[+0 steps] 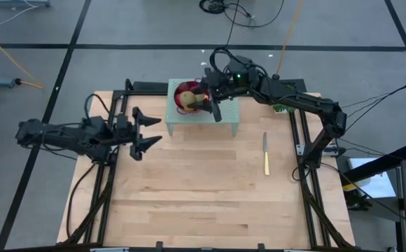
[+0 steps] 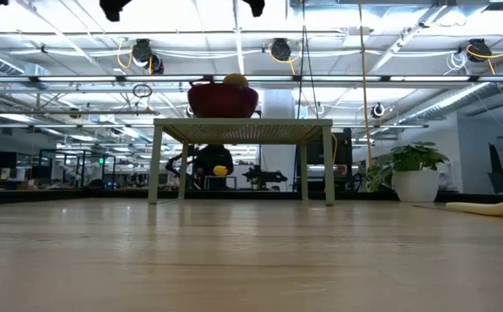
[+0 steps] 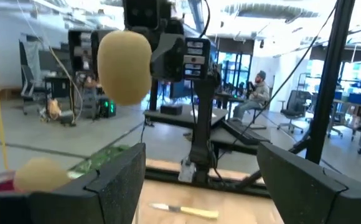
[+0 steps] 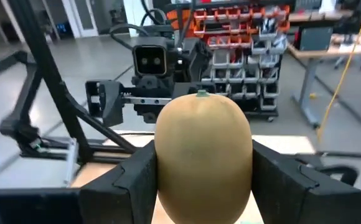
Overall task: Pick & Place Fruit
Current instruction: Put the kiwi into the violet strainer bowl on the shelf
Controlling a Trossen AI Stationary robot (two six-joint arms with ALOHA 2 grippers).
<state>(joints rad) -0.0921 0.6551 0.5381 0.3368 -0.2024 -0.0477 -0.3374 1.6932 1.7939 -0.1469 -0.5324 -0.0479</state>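
Observation:
My right gripper [image 1: 206,101] reaches in from the table's right and is shut on a brown-green oval fruit [image 4: 202,155], held above the red bowl [image 1: 184,96]. The bowl stands on a small pale-green stand [image 1: 227,119] at the table's far middle. Another pale fruit [image 3: 40,173] lies in the bowl and shows over its rim in the low view [image 2: 236,81]. My left gripper [image 1: 147,129] hovers open to the left of the stand, pointing toward it. In the left wrist view the held fruit [image 3: 124,65] shows ahead of my open left fingers. My right gripper pinches the oval fruit between its two fingers, one pad on each of its long sides [image 4: 162,168]. The fingers come in level from the table's right. The fruit stands upright with its stem end [image 4: 200,93] on top, lifted clear above the bowl.
A slim yellow-handled knife [image 1: 265,154] lies on the wood toward the table's right, also seen in the low view [image 2: 486,207]. Black frame rails [image 1: 301,150] run along both table sides. The near half of the table is bare wood [image 1: 203,203].

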